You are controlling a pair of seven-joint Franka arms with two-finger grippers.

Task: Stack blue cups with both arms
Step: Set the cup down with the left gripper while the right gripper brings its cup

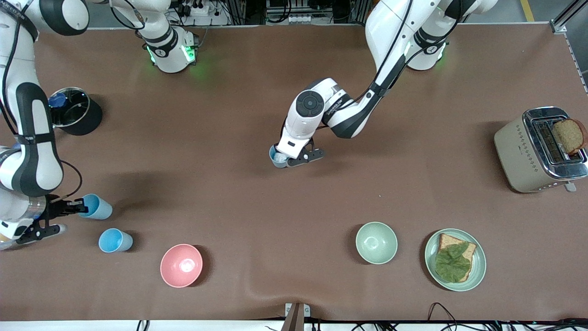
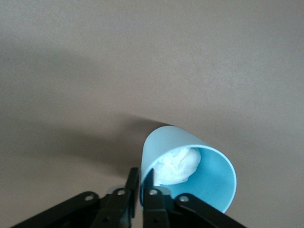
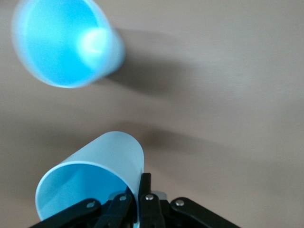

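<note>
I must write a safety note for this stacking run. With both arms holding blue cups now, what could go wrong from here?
1. The left gripper pinches only the rim of its blue cup, which holds a white crumpled wad; nesting into it may be blocked.
2. The right gripper also holds its cup by the rim wall, tilted; it may slip or swing.
3. The free cup stands close by the right gripper and could be knocked.

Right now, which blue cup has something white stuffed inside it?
The blue cup pinched at its rim by the left gripper, over the table's middle. The right gripper's cup and the free cup nearby show only blue insides.
</note>
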